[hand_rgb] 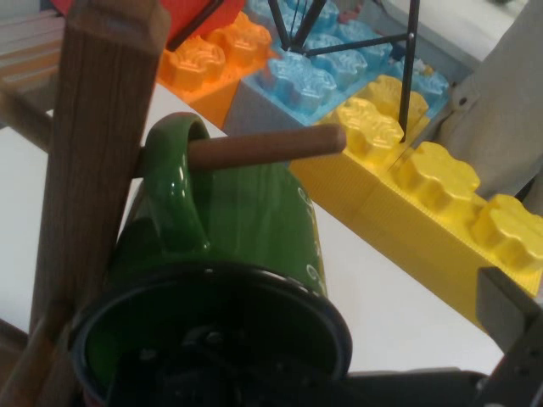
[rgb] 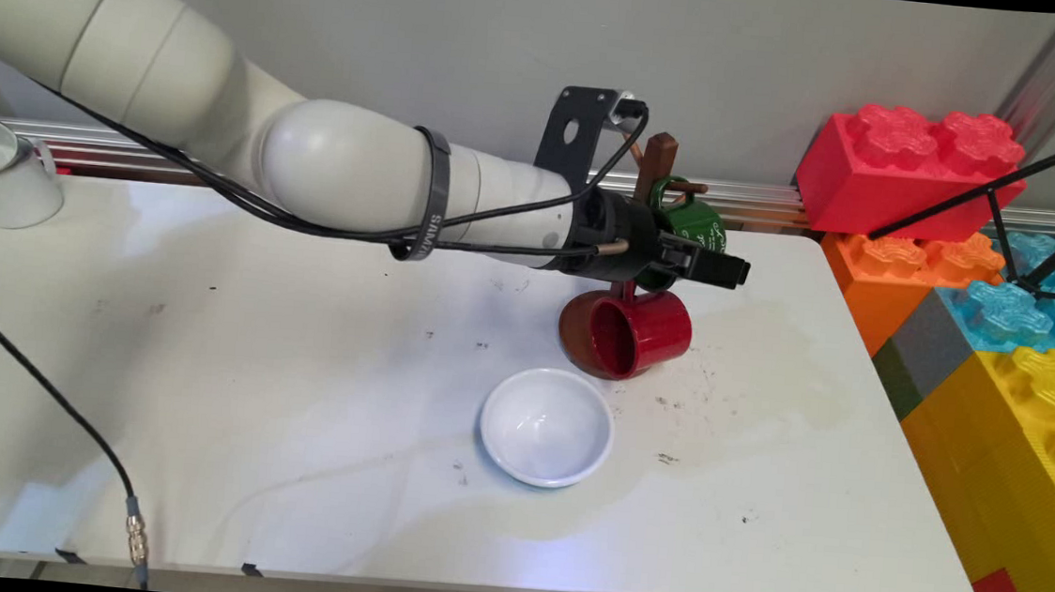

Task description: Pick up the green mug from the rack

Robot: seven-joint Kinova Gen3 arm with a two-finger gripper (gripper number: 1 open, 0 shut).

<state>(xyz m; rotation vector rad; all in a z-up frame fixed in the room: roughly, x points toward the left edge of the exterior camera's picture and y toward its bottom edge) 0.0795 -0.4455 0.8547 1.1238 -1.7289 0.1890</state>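
Claw (rgb: 723, 269) at green mug (hand_rgb: 229, 229), open, not gripping; hand view shows handle hung on peg (hand_rgb: 267, 146); main adds red mug (rgb: 633, 333).

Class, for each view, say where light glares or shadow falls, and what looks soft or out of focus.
Main view: the arm's soft shadow lies across the table; the white bowl shows a faint sheen. Hand view: a bright streak on the green mug handle; the wooden post close up looks soft.
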